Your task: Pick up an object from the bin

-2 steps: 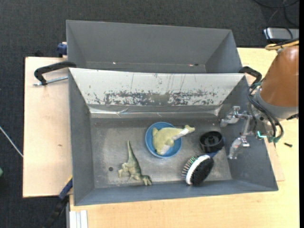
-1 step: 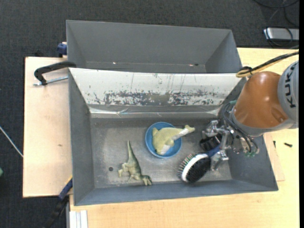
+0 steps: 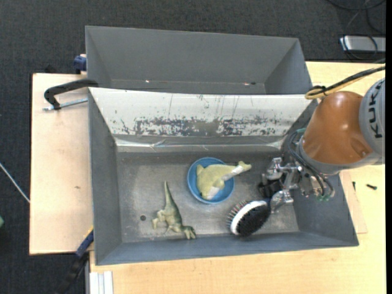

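Tool point(image 3: 277, 186) low in the grey bin point(image 3: 101, 195), right of the blue bowl point(image 3: 195, 187).
The tool sits right of the bowl, just beside the upper end of an oval brush point(image 3: 248, 218) with black bristles and a white rim, which lies to the bowl's lower right. I cannot tell whether the tool is wide or narrow. A pale yellow-green toy point(image 3: 218, 176) rests in the bowl, and a green dinosaur point(image 3: 173, 216) stands to its lower left.
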`<state>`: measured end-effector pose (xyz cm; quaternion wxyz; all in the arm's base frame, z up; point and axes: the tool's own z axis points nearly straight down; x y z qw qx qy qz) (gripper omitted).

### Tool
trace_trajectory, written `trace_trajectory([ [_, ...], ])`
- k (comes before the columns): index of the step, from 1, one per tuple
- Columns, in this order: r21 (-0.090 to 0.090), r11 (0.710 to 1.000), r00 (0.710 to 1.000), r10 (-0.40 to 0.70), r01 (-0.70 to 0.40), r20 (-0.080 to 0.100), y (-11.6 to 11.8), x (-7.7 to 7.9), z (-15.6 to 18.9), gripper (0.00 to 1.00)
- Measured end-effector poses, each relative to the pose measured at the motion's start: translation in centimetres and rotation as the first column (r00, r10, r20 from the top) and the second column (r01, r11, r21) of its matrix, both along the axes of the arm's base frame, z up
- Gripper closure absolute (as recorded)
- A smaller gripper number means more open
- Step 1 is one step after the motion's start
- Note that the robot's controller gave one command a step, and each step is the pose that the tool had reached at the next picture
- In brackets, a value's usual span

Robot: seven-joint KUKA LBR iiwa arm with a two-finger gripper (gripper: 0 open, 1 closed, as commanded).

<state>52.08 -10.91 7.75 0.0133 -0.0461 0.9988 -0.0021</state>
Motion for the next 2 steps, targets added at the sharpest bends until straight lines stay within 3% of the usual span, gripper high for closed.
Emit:
trace_trajectory([
  [1, 0.0, 1.0, 1.0, 0.004, -0.004, -0.012, -1.0, -0.1, 12.1, 1.0],
  [2, -0.004, 0.963, 0.963, 0.268, -0.268, -0.014, -3.3, -1.5, 24.3, 1.0],
])
